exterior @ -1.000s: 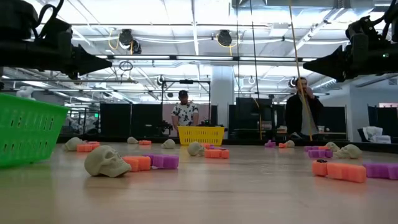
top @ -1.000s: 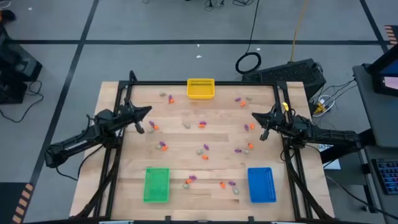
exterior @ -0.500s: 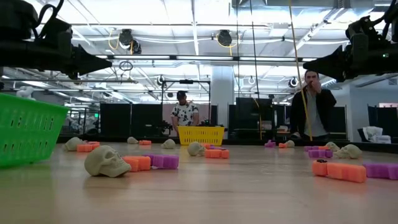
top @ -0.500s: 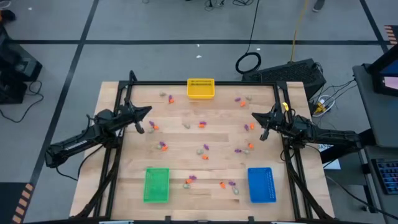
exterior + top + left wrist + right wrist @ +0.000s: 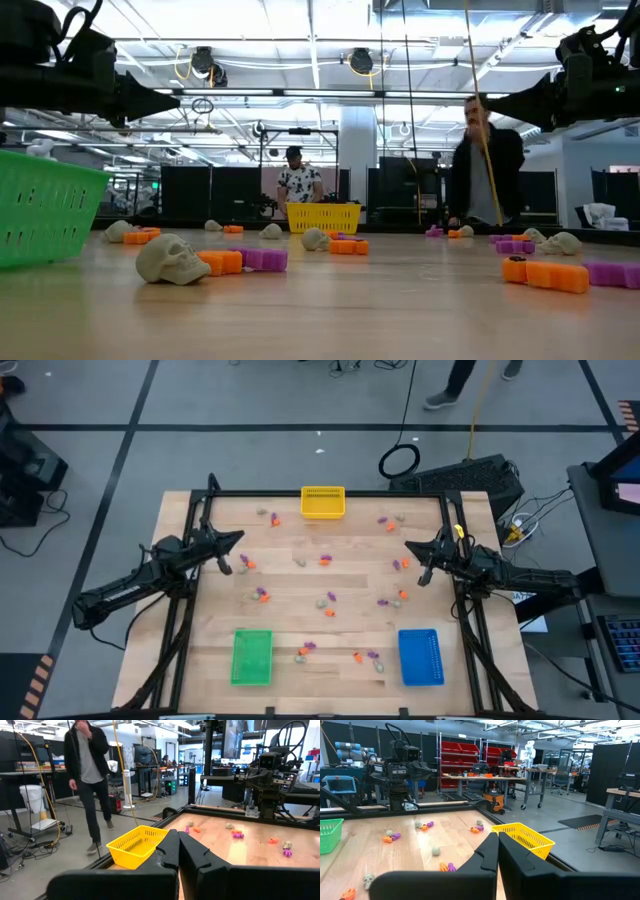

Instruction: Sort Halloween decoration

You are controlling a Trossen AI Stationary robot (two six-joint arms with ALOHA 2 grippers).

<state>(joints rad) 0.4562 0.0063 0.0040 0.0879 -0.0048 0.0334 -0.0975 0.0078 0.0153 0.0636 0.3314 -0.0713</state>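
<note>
Small Halloween decorations lie scattered on the wooden table (image 5: 290,630): orange (image 5: 262,595), purple (image 5: 330,597) and pale skull-shaped pieces (image 5: 172,259). My left gripper (image 5: 238,537) hangs shut above the table's left side, pointing level. My right gripper (image 5: 409,545) hangs shut above the right side. Neither touches anything. In the left wrist view my shut fingers (image 5: 179,847) point past the yellow bin (image 5: 137,845).
A yellow bin (image 5: 323,502) stands at the far edge, a green bin (image 5: 251,657) near left, a blue bin (image 5: 420,657) near right. A black frame rims the table. A person (image 5: 483,170) walks beyond the far edge; another (image 5: 296,182) stands farther back.
Both arms have kept still. The person behind the table's far edge has stepped closer to it.
</note>
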